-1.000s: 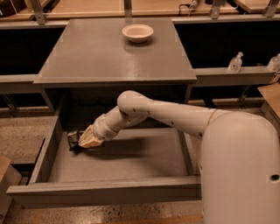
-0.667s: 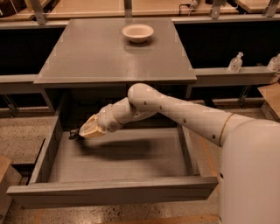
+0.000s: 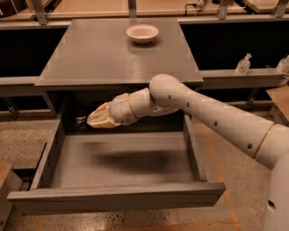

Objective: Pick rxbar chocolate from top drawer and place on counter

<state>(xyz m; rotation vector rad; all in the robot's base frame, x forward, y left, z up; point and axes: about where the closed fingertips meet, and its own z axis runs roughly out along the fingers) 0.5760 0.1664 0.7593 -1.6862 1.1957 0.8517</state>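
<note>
The top drawer (image 3: 117, 197) is pulled wide open below the grey counter (image 3: 113, 56). My gripper (image 3: 93, 120) hangs above the drawer's back left corner, just in front of the counter's front edge. It is shut on the rxbar chocolate (image 3: 81, 121), a small black bar sticking out to the left of the fingertips, lifted off the drawer floor. The drawer floor holds nothing else that I can see. My arm reaches in from the right across the drawer's right wall.
A white bowl (image 3: 142, 33) sits at the back of the counter. Two clear bottles (image 3: 244, 64) stand on a low grey shelf to the right. Light tan tabletops (image 3: 90, 6) run along the back. The counter's edge is behind the gripper.
The gripper has risen from the drawer floor at the back left, carrying the black bar up and slightly right toward the counter's edge. The arm has lifted with it.
</note>
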